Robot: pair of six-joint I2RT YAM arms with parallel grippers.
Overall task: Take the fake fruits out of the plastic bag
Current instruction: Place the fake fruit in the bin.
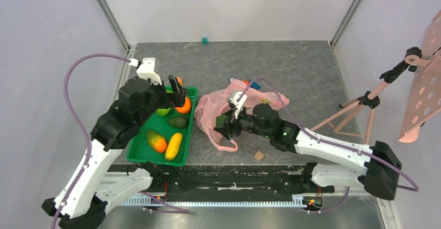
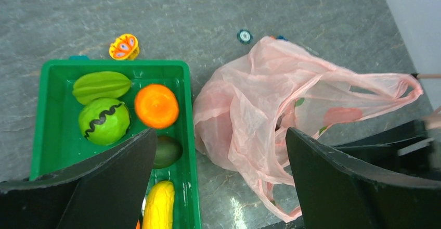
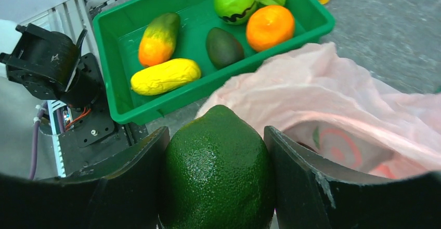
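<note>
Holding a dark green fruit [image 3: 216, 187] clamped in my right gripper [image 3: 214, 148] right beside the pink bag [image 3: 322, 93]; left gripper [image 2: 219, 135] hangs wide open near the green tray [image 2: 112, 63].

Plastic bag [image 2: 270, 99]: thin pink film, translucent, crinkled, faint sheen along the folds.
Tray [image 3: 156, 112]: hard green plastic, smooth, glossy.
Dark green fruit [image 3: 218, 182]: pebbled skin, fine bumps, soft shine.
Fingers [image 3: 312, 187] of right end effector [image 3: 216, 135]: black plastic, matt, pale scuffs at the edges.
Mango-like fruit [image 3: 158, 36]: smooth, satin.
Yellow fruit [image 3: 165, 76]: rough, wrinkled surface.
Orange ball [image 3: 269, 27]: finely dimpled, near matt.
Desk [image 2: 208, 10]: grey, mottled like stone, dull finish.
</note>
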